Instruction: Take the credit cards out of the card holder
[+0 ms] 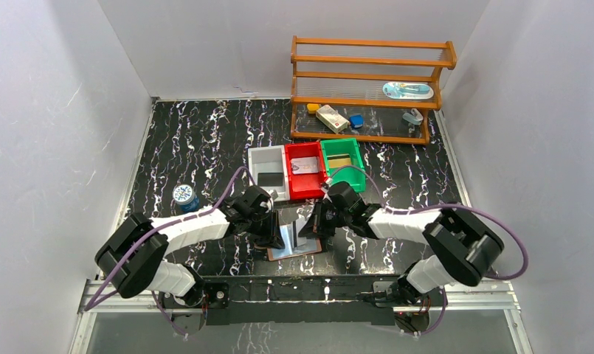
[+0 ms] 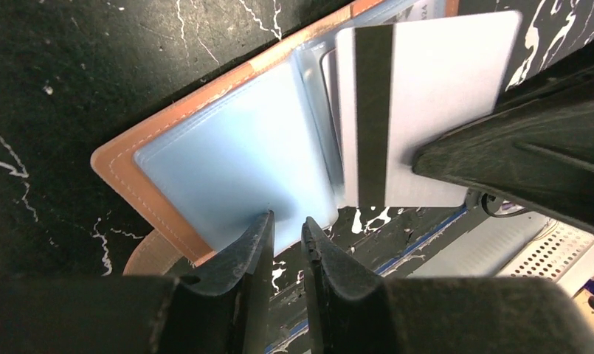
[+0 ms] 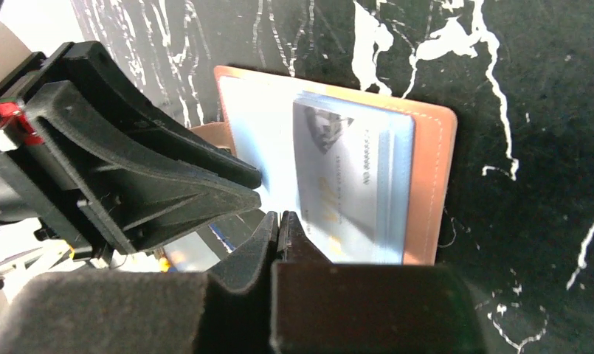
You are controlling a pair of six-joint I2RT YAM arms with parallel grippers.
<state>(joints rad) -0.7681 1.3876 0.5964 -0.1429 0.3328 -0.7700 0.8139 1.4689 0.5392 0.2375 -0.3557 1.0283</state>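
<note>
Top view, table: your two arms reached in over the black marbled table (image 1: 205,140) and met just ahead of their bases.
Top view, card holder: the card holder (image 1: 302,248) lay open on the table between the two grippers, with a striped card raised from it by the right one.
Top view, left gripper: your left gripper (image 1: 277,237) sat at the holder's 9 o'clock edge.
Top view, right gripper: your right gripper (image 1: 313,226) sat at the holder's 1 o'clock corner, and its jaws were too small to read from there.
Top view, surroundings: a white bin (image 1: 253,169), a red bin (image 1: 308,194) and a green bin (image 1: 342,141) stood in a row at 12 o'clock from the holder. A blue-lidded jar (image 1: 184,195) stood at 10 o'clock. A wooden rack (image 1: 367,59) stood at 1 o'clock, well apart, by the back wall.
Left wrist, left gripper: your fingers stood narrow with a slim gap, and the lower edge of the pale blue lining (image 2: 235,147) appeared nipped between their tips.
Left wrist, card: a striped credit card (image 2: 441,81), whitish with a black band, stood out past the lining at 2 o'clock. Your right gripper's finger (image 2: 515,155) clamped its lower right edge.
Right wrist, right gripper: your jaws were pressed fully together, and the card between them was too thin to make out from this side.
Right wrist, pocketed card: a second card (image 3: 345,184), grey with print, sat tucked in the holder's pocket at 1 o'clock from your fingertips. The tan leather border ran beside it at 3 o'clock.
</note>
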